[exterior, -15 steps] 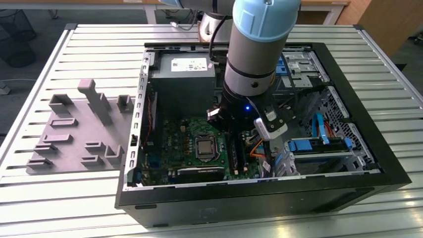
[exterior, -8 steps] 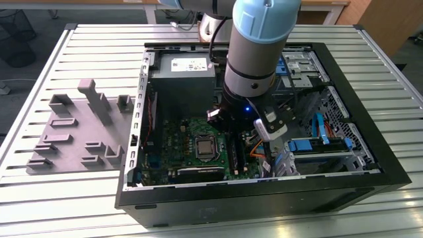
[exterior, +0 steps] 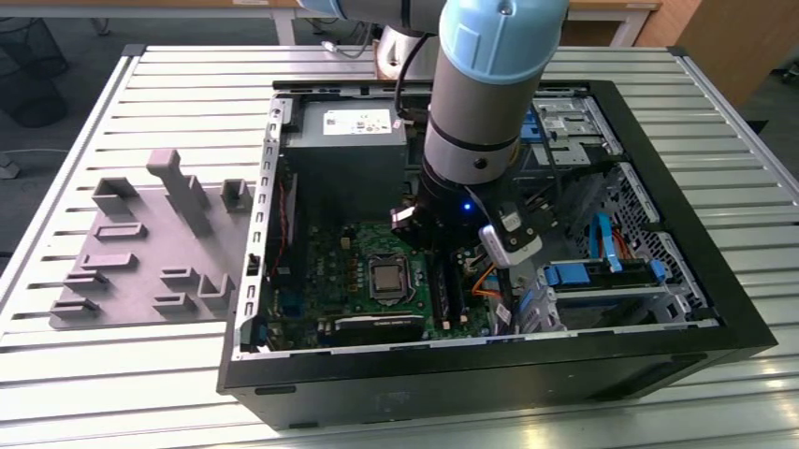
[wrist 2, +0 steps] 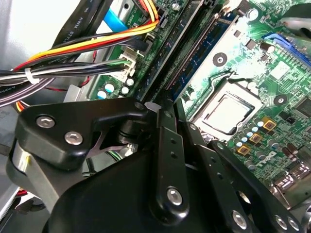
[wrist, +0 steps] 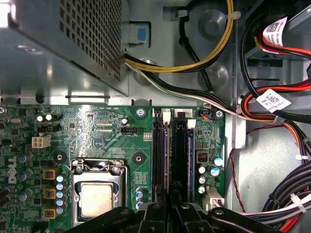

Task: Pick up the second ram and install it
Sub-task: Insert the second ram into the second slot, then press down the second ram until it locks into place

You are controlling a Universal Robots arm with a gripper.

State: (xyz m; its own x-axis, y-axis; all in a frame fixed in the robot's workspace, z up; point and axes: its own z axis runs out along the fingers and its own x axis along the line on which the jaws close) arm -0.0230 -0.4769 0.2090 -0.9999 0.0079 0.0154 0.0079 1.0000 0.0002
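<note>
My gripper (exterior: pixel 440 269) reaches down into the open computer case (exterior: pixel 500 367), over the black memory slots (wrist: pixel 160 155) on the green motherboard (wrist: pixel 97 127). In both wrist views its black fingers (wrist: pixel 158 213) stand close together with a thin greenish board edge between them, the second ram (wrist 2: pixel 181 115), held edge-on. It lines up with a slot (wrist 2: pixel 194 48) right below the gripper (wrist 2: pixel 181 124). Another bluish module (wrist: pixel 182 150) sits in the neighbouring slot. Whether the held board touches its slot is hidden by the fingers.
The silver processor socket (wrist: pixel 97 196) lies beside the slots. A grey power supply box (exterior: pixel 347 140) and bundles of coloured cables (wrist: pixel 272 107) crowd the slots' far end and side. A grey parts fixture (exterior: pixel 150 253) rests on the slatted table at the exterior view's left.
</note>
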